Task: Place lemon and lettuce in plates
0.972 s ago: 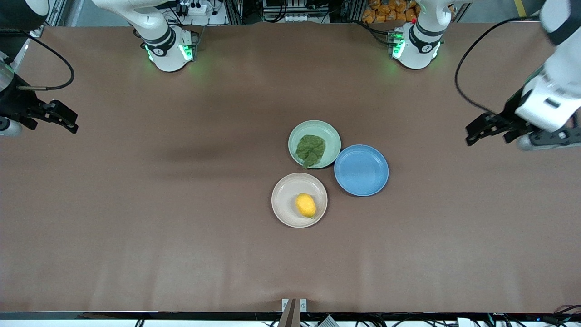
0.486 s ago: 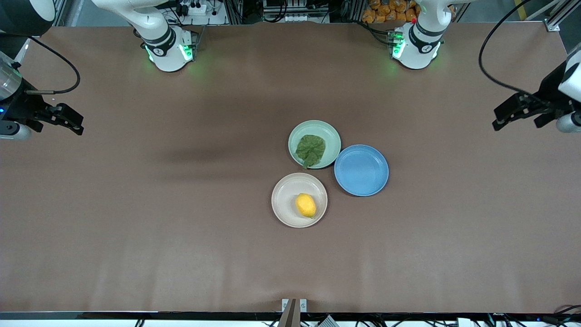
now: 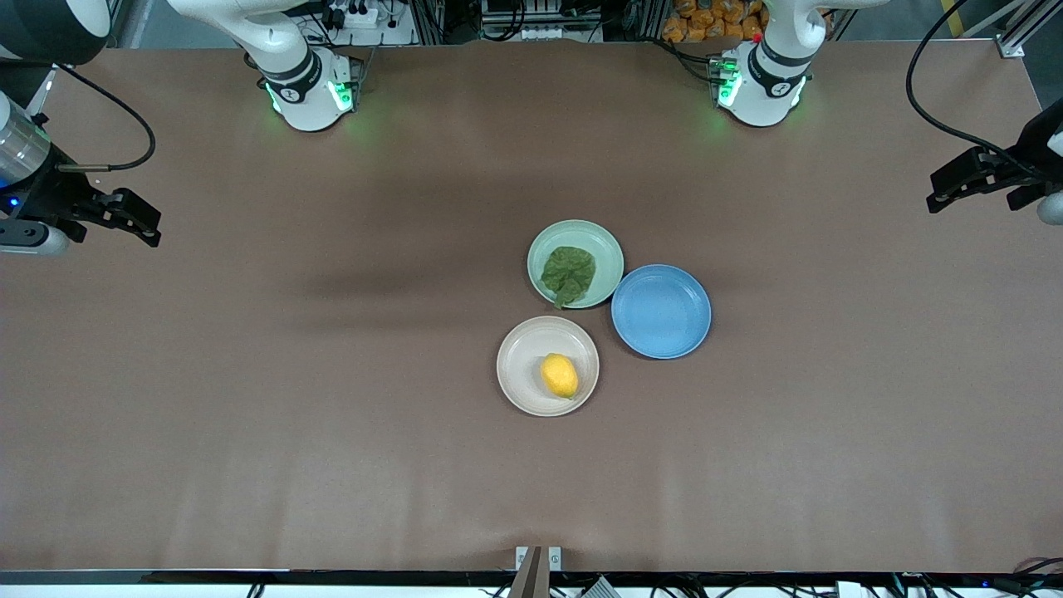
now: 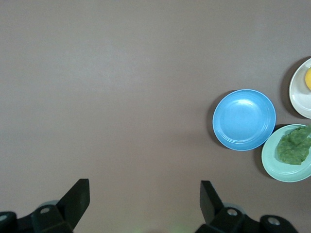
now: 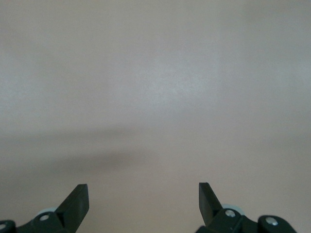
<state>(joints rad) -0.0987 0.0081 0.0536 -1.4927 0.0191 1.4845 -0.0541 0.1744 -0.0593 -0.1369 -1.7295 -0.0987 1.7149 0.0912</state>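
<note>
The yellow lemon (image 3: 560, 375) lies in the cream-beige plate (image 3: 519, 349). The dark-green lettuce (image 3: 569, 272) lies in the mint green plate (image 3: 581, 231), which is farther from the front camera. My left gripper (image 3: 935, 193) is open and empty, up over the table's edge at the left arm's end. My right gripper (image 3: 152, 228) is open and empty over bare table at the right arm's end. The left wrist view shows its gripper (image 4: 145, 199), the lettuce (image 4: 293, 145) in the mint plate (image 4: 272, 167) and the lemon (image 4: 308, 78) in the cream plate (image 4: 299, 99). The right wrist view shows only its gripper (image 5: 143, 201) over bare table.
An empty blue plate (image 3: 660, 311) sits against the mint green plate, toward the left arm's end; it also shows in the left wrist view (image 4: 244, 119). The brown table (image 3: 249, 415) spreads wide around the plates.
The left gripper has drawn away from the plates toward its end of the table and toward the bases. The right gripper has shifted slightly. Lemon, lettuce and plates have not moved.
</note>
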